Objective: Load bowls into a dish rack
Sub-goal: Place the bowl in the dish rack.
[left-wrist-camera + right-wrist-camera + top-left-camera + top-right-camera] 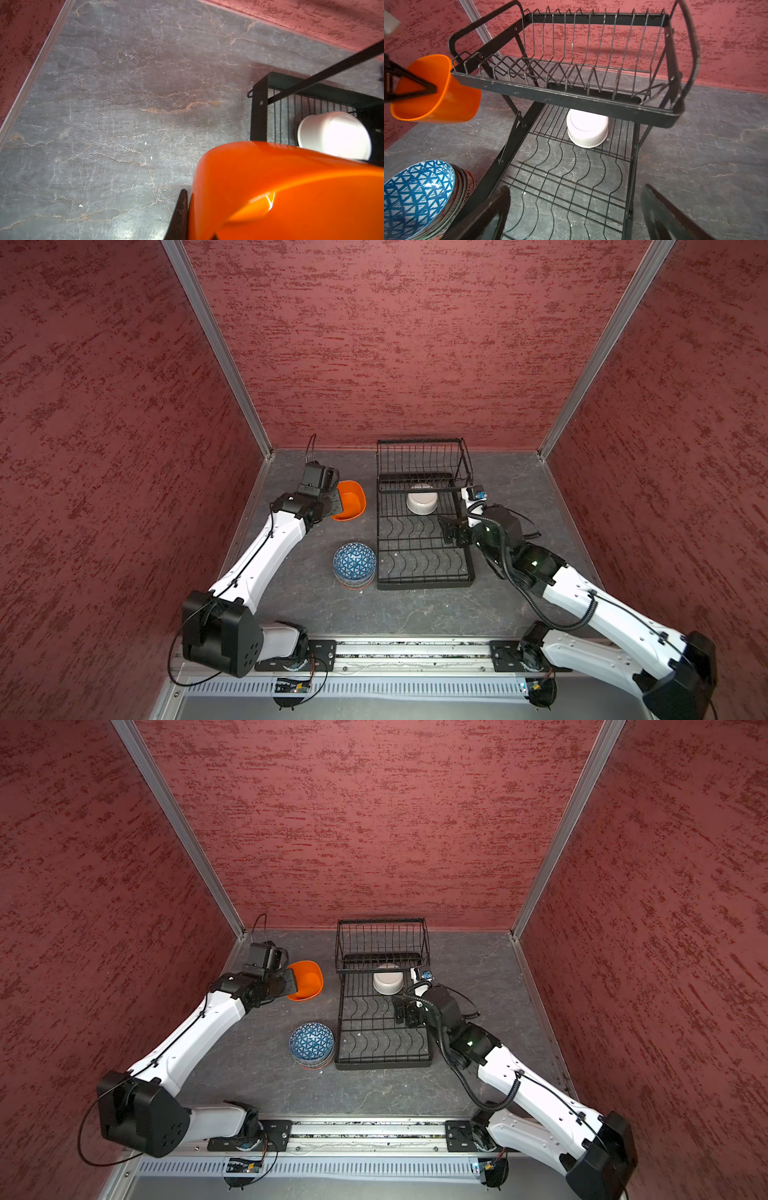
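Orange bowl (354, 506), glossy and rounded-square, tilts, clamped by left pincer (336, 501).

We see a white bowl (422, 504) upturned in the black dish rack (424, 584), an orange bowl (352, 501) tilted beside it, patterned bowls (355, 563) stacked nearby.

Both top views: high over the near rail (415, 651), tilted down toward the back wall (415, 344), far out, nearly the same picture; whole counter (415, 614) and dish rack (424, 584) in frame. Left wrist view: close above the orange bowl (291, 187), facing down at the counter, rack corner and white bowl (334, 135) at its edge. Right wrist view: low over the rack's base, looking past the right hand (576, 195) toward the back wall. Both wrist views share rack, white bowl, orange bowl; top views cover all.
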Available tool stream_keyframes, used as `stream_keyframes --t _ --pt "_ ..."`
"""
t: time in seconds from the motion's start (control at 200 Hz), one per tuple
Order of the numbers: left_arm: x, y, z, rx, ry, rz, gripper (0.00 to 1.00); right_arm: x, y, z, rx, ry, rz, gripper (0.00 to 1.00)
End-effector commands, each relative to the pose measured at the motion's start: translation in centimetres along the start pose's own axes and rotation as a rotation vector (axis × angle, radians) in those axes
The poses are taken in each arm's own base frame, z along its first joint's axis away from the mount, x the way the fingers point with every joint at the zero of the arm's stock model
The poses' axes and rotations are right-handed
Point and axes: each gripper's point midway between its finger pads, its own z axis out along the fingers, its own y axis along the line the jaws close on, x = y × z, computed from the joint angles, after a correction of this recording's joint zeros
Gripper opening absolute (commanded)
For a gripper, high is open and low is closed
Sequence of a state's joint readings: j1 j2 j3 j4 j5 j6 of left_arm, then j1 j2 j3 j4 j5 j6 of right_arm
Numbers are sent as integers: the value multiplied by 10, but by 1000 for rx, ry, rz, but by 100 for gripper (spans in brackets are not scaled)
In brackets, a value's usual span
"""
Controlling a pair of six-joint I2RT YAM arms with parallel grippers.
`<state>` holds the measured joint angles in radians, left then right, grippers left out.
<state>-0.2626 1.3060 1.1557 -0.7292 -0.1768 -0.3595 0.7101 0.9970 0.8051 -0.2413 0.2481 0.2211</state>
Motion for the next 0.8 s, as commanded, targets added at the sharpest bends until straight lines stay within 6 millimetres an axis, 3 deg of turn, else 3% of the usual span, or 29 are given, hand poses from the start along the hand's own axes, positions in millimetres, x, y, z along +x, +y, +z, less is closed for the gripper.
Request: stream_keyframes --t 0.0,0.165,0.341,0.586,0.797 --pt "3 -6 -18 36 -8 25 0 -16 0 -5 10 -27 40 99" --pt "11 -11 -40 67 -17 43 0 -16 13 -2 -49 9 53 99" --pt "27 -29 -63 151 -2 64 0 -18 28 -3 -129 25 55 99" --pt "52 -56 -94 281 15 90 0 -25 47 -23 -268 -13 33 99" --pt "73 -85 -108 387 48 116 0 -26 53 -33 -319 -15 19 99"
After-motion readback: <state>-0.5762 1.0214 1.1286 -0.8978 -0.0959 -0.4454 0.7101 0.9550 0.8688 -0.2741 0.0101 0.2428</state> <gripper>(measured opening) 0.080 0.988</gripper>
